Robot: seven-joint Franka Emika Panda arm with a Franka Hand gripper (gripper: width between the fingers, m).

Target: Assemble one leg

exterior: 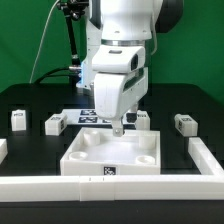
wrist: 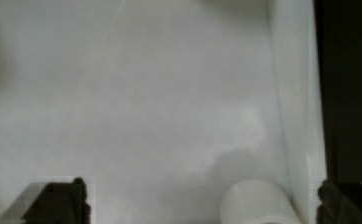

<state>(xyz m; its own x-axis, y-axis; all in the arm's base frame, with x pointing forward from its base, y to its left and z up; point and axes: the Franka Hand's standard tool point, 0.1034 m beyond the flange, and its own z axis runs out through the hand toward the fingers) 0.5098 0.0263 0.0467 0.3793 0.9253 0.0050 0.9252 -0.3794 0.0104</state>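
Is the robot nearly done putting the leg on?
Not nearly. Nothing looks done: a leg lies loose, away from the tray. In hand: the open end effector hovers over the tray, holding nothing. Left: pick up the leg and fit it to the tray.

A black table (exterior: 200, 100) carries a white tray (exterior: 78, 158) at lower centre, two legs (exterior: 52, 123) mid-left, two more legs mid-right, and seemingly the marker board (exterior: 88, 117) just behind the tray.

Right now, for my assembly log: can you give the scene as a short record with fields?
tray: white, square, round corner sockets
gripper: open, low over the tray's far edge
loose legs: two on the exterior view's left, two on its right
marker board: behind the tray
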